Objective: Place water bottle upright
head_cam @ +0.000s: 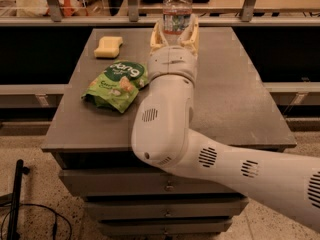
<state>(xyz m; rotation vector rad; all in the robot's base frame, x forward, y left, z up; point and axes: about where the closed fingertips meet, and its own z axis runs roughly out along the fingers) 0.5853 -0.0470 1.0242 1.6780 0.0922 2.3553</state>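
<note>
Green snack bag (pixel 116 84) lies flat on the grey table (pixel 235 94), printed face up; taken as the reference.

Water bottle (pixel 177 4): beyond the bag and to its right, at the table's far edge. Upright, clear, ribbed, with a pale label band carrying reddish marks. Cap is cut off by the top of the view. Base is hidden behind the gripper, so I cannot tell whether it rests on the table.

Gripper (pixel 175 26): also beyond and right of the bag, pointing away from the camera. Its cream fingers (pixel 156 36) stand one on each side of the bottle's lower body, jaws closed against it.

White arm (pixel 165 114): runs from the lower right, past the bag's right side, close to its edge.

Yellow sponge (pixel 108 46): beyond the bag, slightly to its left, apart from it.
</note>
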